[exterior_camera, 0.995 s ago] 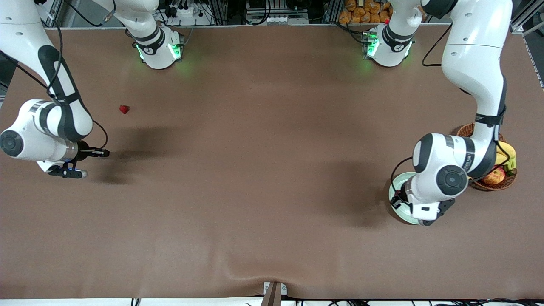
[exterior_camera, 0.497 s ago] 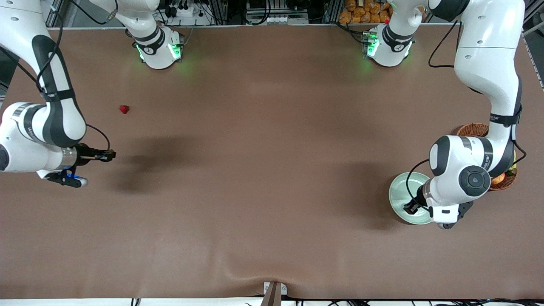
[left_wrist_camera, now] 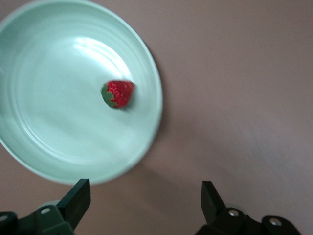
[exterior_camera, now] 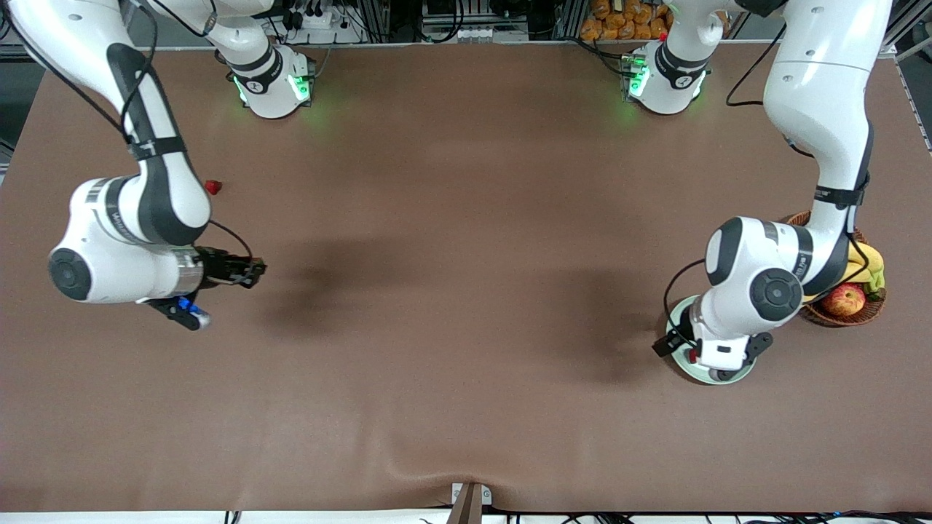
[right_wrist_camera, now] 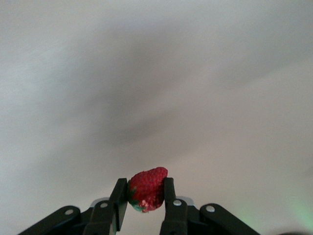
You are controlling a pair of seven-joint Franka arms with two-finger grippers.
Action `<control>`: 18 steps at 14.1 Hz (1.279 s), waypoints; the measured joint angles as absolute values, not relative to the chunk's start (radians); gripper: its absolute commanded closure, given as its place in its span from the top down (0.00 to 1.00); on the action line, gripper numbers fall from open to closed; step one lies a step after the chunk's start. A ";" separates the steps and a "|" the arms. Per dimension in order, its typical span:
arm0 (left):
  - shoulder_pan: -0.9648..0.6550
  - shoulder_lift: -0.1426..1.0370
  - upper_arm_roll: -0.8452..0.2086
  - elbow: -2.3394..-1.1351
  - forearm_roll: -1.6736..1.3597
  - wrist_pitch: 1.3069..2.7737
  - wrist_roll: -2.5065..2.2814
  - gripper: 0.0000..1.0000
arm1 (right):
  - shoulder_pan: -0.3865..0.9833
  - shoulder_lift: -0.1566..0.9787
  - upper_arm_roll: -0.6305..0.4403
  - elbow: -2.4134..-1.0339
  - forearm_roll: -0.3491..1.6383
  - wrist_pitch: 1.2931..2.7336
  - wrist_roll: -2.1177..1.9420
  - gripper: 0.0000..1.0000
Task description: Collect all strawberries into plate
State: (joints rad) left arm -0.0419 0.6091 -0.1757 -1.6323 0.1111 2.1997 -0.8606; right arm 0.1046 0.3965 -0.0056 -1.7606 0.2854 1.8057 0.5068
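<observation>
Right wrist view shows the right gripper (right_wrist_camera: 145,196) pinching a strawberry (right_wrist_camera: 146,188) above the table (exterior_camera: 451,291); the left gripper (left_wrist_camera: 144,196), fingers spread, hovers over the plate (left_wrist_camera: 58,161) holding another strawberry (left_wrist_camera: 118,94).

Hidden, cropped and blurred parts

The left arm (exterior_camera: 757,291) covered most of the plate (exterior_camera: 676,311) in the front view, hiding part of the strawberry in it; the left wrist view cut the plate's rim at its edge. That arm also hid part of the wicker basket (exterior_camera: 866,311) beside the plate. The right wrist view's background was blurred.
</observation>
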 measured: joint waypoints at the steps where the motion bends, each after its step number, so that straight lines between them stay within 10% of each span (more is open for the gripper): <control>1: -0.043 0.595 -0.197 -1.646 0.111 2.200 -0.861 1.00 | 0.136 0.396 -0.006 -1.756 0.319 1.806 0.557 0.00; 8: -0.051 0.579 -0.311 -1.672 0.111 2.200 -0.863 1.00 | 0.303 0.400 -0.005 -1.729 0.470 1.881 0.831 0.00; 18: -0.136 0.586 -0.321 -1.685 0.111 2.234 -0.894 1.00 | 0.680 0.605 -0.003 -1.720 0.541 2.382 1.253 0.00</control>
